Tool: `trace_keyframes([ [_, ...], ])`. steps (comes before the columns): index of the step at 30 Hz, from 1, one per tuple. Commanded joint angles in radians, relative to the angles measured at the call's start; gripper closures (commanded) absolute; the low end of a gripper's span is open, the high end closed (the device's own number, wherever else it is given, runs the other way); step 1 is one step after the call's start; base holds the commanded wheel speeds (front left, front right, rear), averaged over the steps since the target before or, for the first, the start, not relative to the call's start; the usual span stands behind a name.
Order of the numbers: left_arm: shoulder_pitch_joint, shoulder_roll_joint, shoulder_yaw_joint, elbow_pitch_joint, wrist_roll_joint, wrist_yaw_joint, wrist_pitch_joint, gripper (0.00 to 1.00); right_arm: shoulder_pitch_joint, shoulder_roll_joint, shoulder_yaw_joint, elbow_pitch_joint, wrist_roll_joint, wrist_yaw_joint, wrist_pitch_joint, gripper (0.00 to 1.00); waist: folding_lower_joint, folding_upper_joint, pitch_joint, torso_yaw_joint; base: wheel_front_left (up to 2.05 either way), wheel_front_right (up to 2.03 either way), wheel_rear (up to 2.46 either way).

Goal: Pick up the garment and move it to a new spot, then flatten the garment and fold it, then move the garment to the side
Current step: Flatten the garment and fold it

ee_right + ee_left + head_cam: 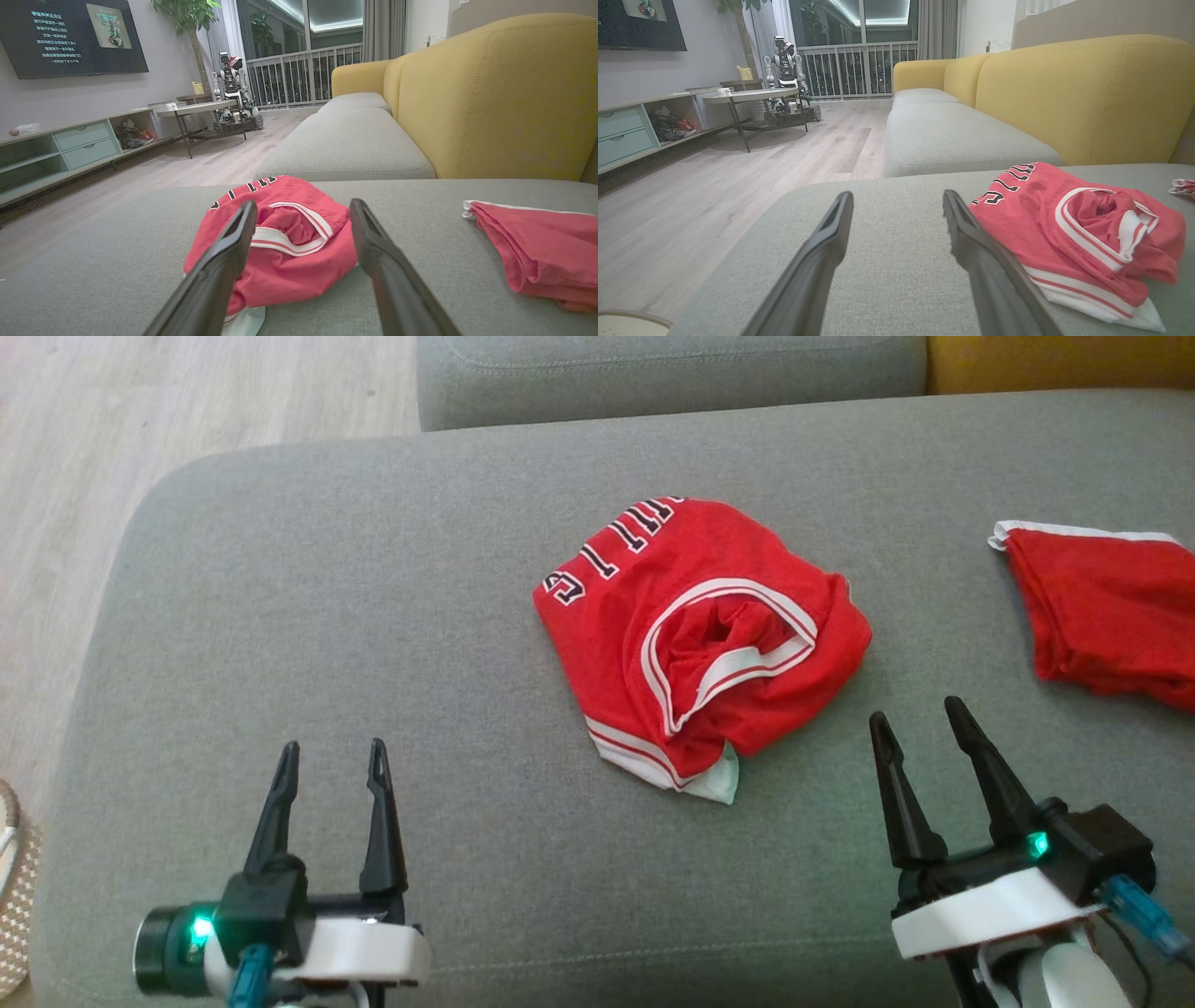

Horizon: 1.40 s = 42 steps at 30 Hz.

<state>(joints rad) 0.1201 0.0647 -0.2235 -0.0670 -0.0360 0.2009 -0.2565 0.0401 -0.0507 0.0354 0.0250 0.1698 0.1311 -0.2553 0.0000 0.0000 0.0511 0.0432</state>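
A crumpled red garment (691, 635) with white trim and dark lettering lies in a heap in the middle of the grey sofa cushion (373, 616). It also lies to the right of the fingers in the left wrist view, garment (1064, 233), and straight ahead in the right wrist view, garment (289, 252). My left gripper (331, 756) hovers open near the cushion's front left, well apart from the heap. My right gripper (920, 714) stands open just right of the heap's near edge, holding nothing.
A second red cloth (1111, 611) with a white edge lies at the cushion's right end. Beyond are another grey seat (350, 144) and yellow backrests (504, 93). Wooden floor (75, 523) drops off to the left, with a low table (752, 95) far away.
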Motion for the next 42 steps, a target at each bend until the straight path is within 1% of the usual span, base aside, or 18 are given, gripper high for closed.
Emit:
trace_keyframes([
  [1,-0.028,-0.004,0.035,-0.022,0.011,-0.009,-0.005,0.0,-0.029,0.0,0.023,-0.042,0.008,0.0,-0.006,0.0,0.0,0.0,-0.005,-0.003,0.0,0.0,0.0],
  [2,-0.026,-0.005,0.032,-0.015,0.005,-0.019,-0.005,0.0,-0.028,0.0,0.024,-0.043,0.009,0.0,-0.006,0.0,0.0,0.0,-0.006,-0.005,0.0,0.0,0.0],
  [4,-0.026,-0.005,0.012,0.015,-0.012,-0.059,-0.005,0.0,-0.029,0.0,0.027,-0.044,0.009,0.0,-0.006,0.0,0.0,0.0,-0.005,-0.01,0.0,0.0,0.0],
  [5,-0.026,-0.005,0.012,0.015,-0.012,-0.059,-0.005,0.0,-0.029,0.0,0.027,-0.044,0.009,0.0,-0.006,0.0,0.0,0.0,-0.005,-0.01,0.0,0.0,0.0],
  [8,-0.048,-0.007,-0.04,0.088,-0.023,-0.137,-0.005,0.0,-0.033,0.0,0.033,-0.046,0.007,0.0,-0.006,0.0,0.0,0.0,0.003,-0.022,0.0,0.0,0.0],
  [11,-0.094,-0.009,-0.096,0.142,-0.019,-0.191,-0.005,0.0,-0.039,0.0,0.031,-0.051,0.004,0.0,-0.006,0.0,0.0,0.0,0.019,-0.035,0.0,0.0,0.0],
  [14,-0.153,-0.011,-0.166,0.222,-0.001,-0.231,-0.005,0.0,-0.05,0.0,0.036,-0.059,0.0,0.0,-0.006,0.0,0.0,0.0,0.045,-0.049,0.0,0.0,0.0],
  [16,-0.209,-0.013,-0.212,0.27,0.011,-0.249,-0.005,0.0,-0.062,0.0,0.041,-0.066,-0.006,0.0,-0.006,0.0,0.0,0.0,0.068,-0.06,0.0,0.0,0.0],
  [19,-0.298,-0.014,-0.269,0.319,0.01,-0.258,-0.005,0.0,-0.09,0.0,0.037,-0.078,-0.012,0.0,-0.006,0.0,0.0,0.0,0.111,-0.079,0.0,0.0,0.0],
  [23,-0.403,-0.014,-0.339,0.393,-0.004,-0.252,-0.005,0.0,-0.12,0.0,0.032,-0.087,-0.014,0.0,-0.006,0.0,0.0,0.0,0.161,-0.106,0.0,0.0,0.0],
  [29,-0.489,-0.014,-0.388,0.448,-0.036,-0.215,-0.005,0.0,-0.149,0.0,0.016,-0.094,-0.011,0.0,-0.006,0.0,0.0,0.0,0.212,-0.142,0.0,0.0,0.0],
  [33,-0.518,-0.014,-0.401,0.479,-0.056,-0.208,-0.005,0.01,-0.16,0.0,0.008,-0.095,-0.007,0.0,-0.006,0.0,0.0,0.0,0.225,-0.157,0.0,0.0,0.0],
  [34,-0.524,-0.014,-0.403,0.485,-0.059,-0.206,-0.005,0.16,-0.162,0.0,0.007,-0.095,-0.007,0.0,-0.006,0.0,0.0,0.0,0.227,-0.16,0.0,0.0,0.0],
  [35,-0.529,-0.014,-0.404,0.489,-0.062,-0.204,-0.005,0.35,-0.164,0.0,0.007,-0.095,-0.006,0.0,-0.006,0.0,0.0,0.0,0.228,-0.162,0.0,0.0,0.0],
  [38,-0.545,-0.014,-0.405,0.491,-0.071,-0.201,-0.005,1.0,-0.17,0.0,0.007,-0.096,-0.004,0.0,-0.006,0.0,0.0,0.0,0.229,-0.169,0.0,0.0,0.0],
  [42,-0.555,-0.014,-0.402,0.438,-0.071,-0.206,-0.005,1.0,-0.174,0.0,0.007,-0.095,-0.002,0.0,-0.006,0.0,0.0,0.0,0.225,-0.175,0.0,0.0,0.0],
])
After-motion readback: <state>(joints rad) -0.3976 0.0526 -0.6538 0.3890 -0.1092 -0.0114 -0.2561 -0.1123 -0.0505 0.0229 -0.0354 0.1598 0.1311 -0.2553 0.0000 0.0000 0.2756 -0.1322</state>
